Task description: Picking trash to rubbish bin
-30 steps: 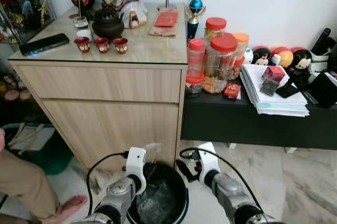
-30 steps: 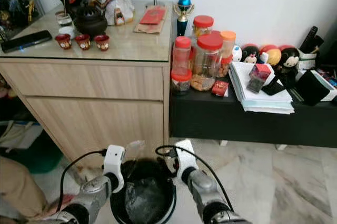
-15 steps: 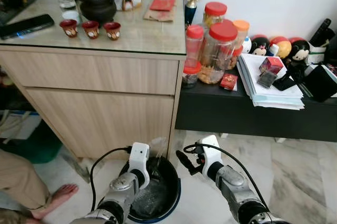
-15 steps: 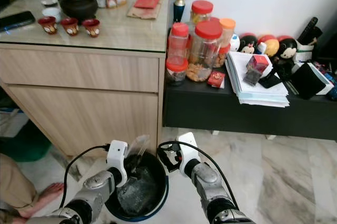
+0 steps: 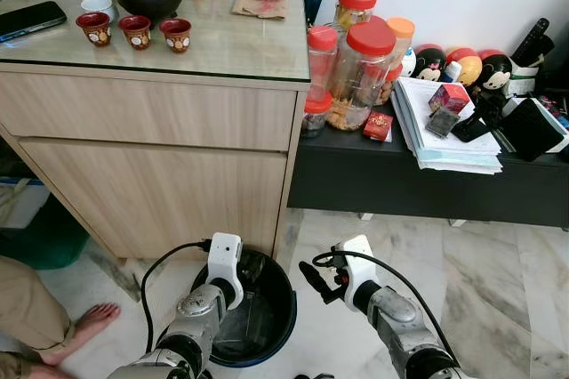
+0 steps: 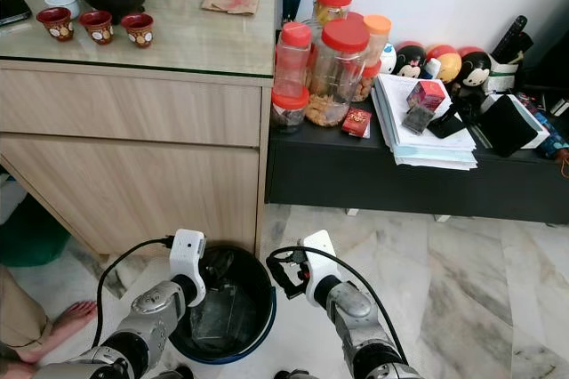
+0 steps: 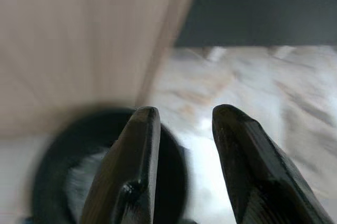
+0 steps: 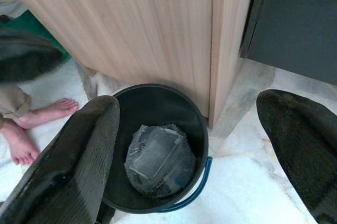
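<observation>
Both arms reach forward and down toward a black bin (image 5: 267, 326) standing on the marble floor (image 5: 498, 290) against the foot of a wooden cabinet (image 5: 160, 174). The left end effector (image 7: 181, 129) hangs over the bin's rim, its two black fingers a little apart with nothing between them; the left wrist view is blurred, so whether they touch the rim is hard to say. The right end effector (image 5: 313, 277) is held just beside the bin, over the floor, its fingers spread wide and empty. Inside the bin lies the trash (image 8: 155, 158), a crumpled clear plastic wrapper, resting at the bottom. A person's bare foot (image 5: 84, 321) rests on the floor near the bin.
</observation>
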`<state>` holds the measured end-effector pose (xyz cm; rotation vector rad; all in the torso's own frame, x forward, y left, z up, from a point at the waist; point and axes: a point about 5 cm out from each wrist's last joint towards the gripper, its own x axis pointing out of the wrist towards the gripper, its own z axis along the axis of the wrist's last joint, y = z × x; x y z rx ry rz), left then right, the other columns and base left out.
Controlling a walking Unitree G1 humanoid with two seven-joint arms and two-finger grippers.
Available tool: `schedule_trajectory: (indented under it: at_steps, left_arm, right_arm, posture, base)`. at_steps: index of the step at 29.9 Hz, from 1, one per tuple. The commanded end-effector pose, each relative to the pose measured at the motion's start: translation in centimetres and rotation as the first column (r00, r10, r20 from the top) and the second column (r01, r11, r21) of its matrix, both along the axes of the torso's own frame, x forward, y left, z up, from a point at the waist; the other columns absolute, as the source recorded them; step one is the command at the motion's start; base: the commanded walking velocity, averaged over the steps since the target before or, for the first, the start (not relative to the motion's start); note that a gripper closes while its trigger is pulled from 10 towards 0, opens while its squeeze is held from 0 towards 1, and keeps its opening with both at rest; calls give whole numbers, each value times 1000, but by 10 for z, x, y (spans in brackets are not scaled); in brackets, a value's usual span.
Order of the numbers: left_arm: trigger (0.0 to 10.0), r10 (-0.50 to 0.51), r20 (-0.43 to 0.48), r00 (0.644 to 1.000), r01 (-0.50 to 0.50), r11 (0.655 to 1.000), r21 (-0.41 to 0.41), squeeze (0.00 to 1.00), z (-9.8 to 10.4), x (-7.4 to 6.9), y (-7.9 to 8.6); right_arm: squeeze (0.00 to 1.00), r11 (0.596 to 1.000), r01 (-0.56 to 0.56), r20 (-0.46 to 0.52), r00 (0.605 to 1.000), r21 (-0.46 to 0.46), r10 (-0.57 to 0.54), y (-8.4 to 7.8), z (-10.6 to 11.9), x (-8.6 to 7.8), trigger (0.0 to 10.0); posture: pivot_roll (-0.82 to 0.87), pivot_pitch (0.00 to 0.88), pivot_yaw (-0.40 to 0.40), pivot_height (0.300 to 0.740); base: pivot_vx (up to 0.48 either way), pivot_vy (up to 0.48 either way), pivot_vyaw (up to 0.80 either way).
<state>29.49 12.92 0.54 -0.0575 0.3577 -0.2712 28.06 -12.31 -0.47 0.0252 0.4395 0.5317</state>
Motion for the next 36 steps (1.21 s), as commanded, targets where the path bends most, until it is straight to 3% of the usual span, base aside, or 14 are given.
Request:
schedule_trajectory:
  at_steps: [1,5,7,9,10,12,15,17,21,26,31,36]
  left_arm:
    - [10000,63,16,998,-64,997,51,0,-3,-5,12]
    - [10000,87,22,996,-89,993,73,0,-4,-6,17]
    - [10000,243,8,970,-242,961,132,0,-17,-25,54]
    - [10000,340,-22,940,-330,927,179,0,-28,-45,81]
    - [10000,374,-57,926,-357,914,194,0,-35,-57,93]
    - [10000,409,-103,907,-384,901,202,0,-43,-70,103]
    - [10000,412,-118,903,-384,900,207,0,-45,-73,104]
    - [10000,426,-188,885,-384,896,226,0,-55,-85,105]
    - [10000,454,-237,859,-402,884,237,0,-63,-96,104]
    - [10000,464,-242,852,-417,881,223,0,-65,-97,101]
    - [10000,463,-290,837,-396,880,261,0,-72,-106,97]
    - [10000,455,-241,857,-398,882,251,0,-66,-98,96]
  right_arm:
    - [0,1000,28,-29,999,-5,-28,-4,-6,-5,10000]
    - [0,999,33,-29,999,-7,-33,-5,-6,-5,10000]
    - [0,997,75,-46,996,-31,-76,-6,-9,-6,10000]
    - [0,993,110,-65,991,-52,-114,-9,-13,-7,10000]
    - [0,990,127,-79,988,-66,-132,-12,-16,-10,10000]
    - [0,984,154,-103,981,-86,-162,-16,-20,-14,10000]
    - [0,982,161,-112,979,-94,-171,-18,-22,-15,10000]
    - [0,976,181,-147,969,-119,-198,-24,-29,-23,10000]
    - [0,966,211,-192,952,-147,-238,-31,-39,-35,10000]
    - [0,958,240,-241,931,-160,-273,-36,-48,-47,10000]
    - [0,943,267,-290,903,-198,-316,-37,-58,-59,10000]
    - [0,947,268,-289,906,-179,-310,-32,-57,-59,10000]
  posture:
    - [37,146,-116,740]
    - [37,146,-116,740]
    - [86,118,-88,740]
    - [102,104,-82,740]
    - [110,92,-77,740]
    - [110,84,-71,740]
    - [110,84,-71,740]
    - [102,60,-55,740]
    - [105,45,-45,740]
    - [113,25,-41,740]
    - [110,3,-25,740]
    - [123,0,-21,740]
  base:
    - [0,0,0]
    - [0,0,0]
    - [0,0,0]
    - [0,0,0]
    - [0,0,0]
    - [0,0,0]
    - [0,0,0]
    - [0,0,0]
    - [0,0,0]
    - [0,0,0]
    - [0,0,0]
    - [0,0,0]
